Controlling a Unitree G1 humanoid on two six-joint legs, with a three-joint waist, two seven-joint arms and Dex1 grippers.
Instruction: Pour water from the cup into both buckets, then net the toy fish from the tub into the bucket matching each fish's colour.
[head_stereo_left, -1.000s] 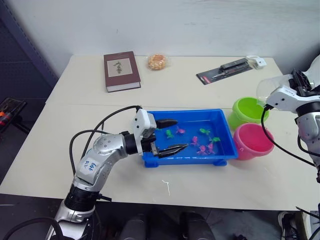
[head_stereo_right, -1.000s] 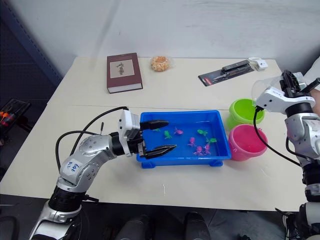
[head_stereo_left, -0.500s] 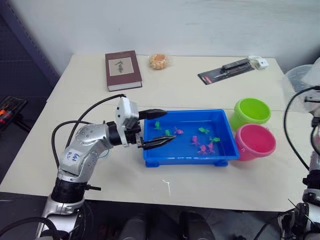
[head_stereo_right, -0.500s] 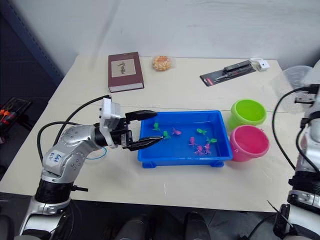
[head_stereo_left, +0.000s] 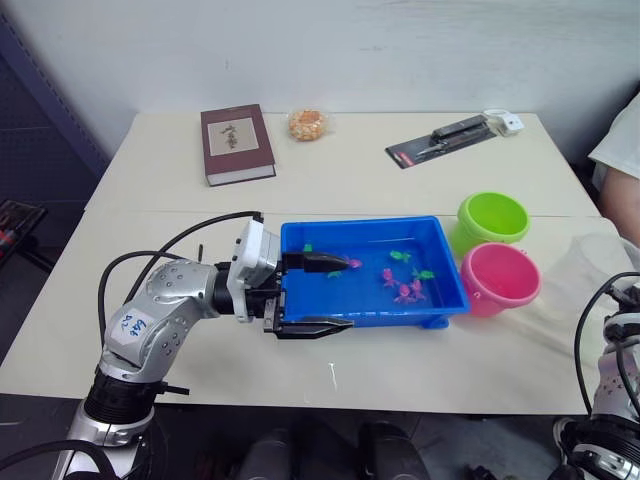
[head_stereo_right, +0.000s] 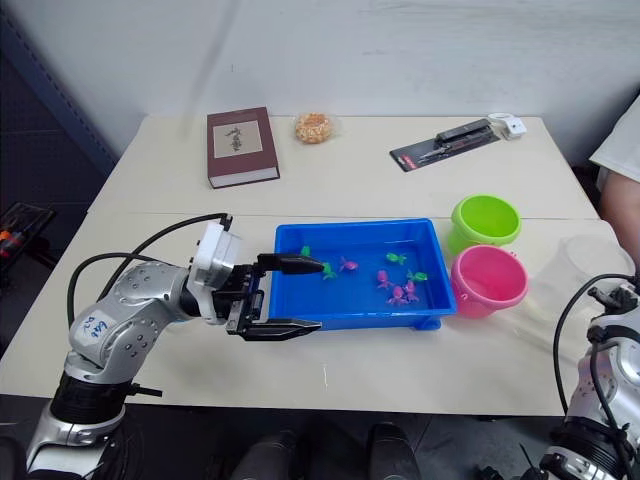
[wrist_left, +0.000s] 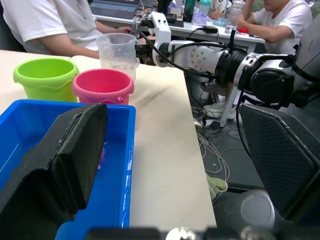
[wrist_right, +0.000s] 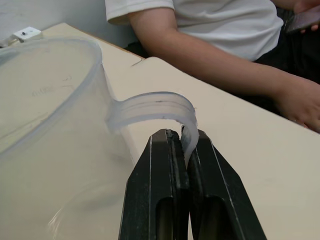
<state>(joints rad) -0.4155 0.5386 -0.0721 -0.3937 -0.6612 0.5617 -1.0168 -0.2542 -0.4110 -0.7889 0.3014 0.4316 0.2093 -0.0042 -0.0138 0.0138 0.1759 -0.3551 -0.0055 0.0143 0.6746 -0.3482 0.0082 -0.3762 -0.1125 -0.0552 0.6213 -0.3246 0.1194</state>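
Two tools in play. Right tool (wrist_right: 182, 150) is clamped tight on the cup's handle; cup (head_stereo_right: 578, 280) is upright at the right edge of the worktop (head_stereo_right: 400, 190), just right of the pink bucket (head_stereo_right: 488, 281), right arm low at that edge. Left tool (head_stereo_left: 318, 294) is spread wide with nothing held: one finger reaches over the tub's left end above the water, the other runs outside along the tub's near wall, so the tub's near-left corner sits between the fingers. Left arm is bent at the elbow, forearm level and pointing right toward the tub (head_stereo_left: 440, 295). Tub is mid-worktop with water and the toy fish (head_stereo_left: 405, 292) mostly in its right half, a few green and pink ones nearer the upper finger. Green bucket (head_stereo_left: 492, 220) stands just behind the pink one, both just beside the tub's right end. Book (head_stereo_left: 238, 144), a snack bag (head_stereo_left: 306, 124) and a packaged tool (head_stereo_left: 437, 142) lie along the far side. A person's arm (wrist_right: 200, 55) is just beyond the worktop's edge near the cup.
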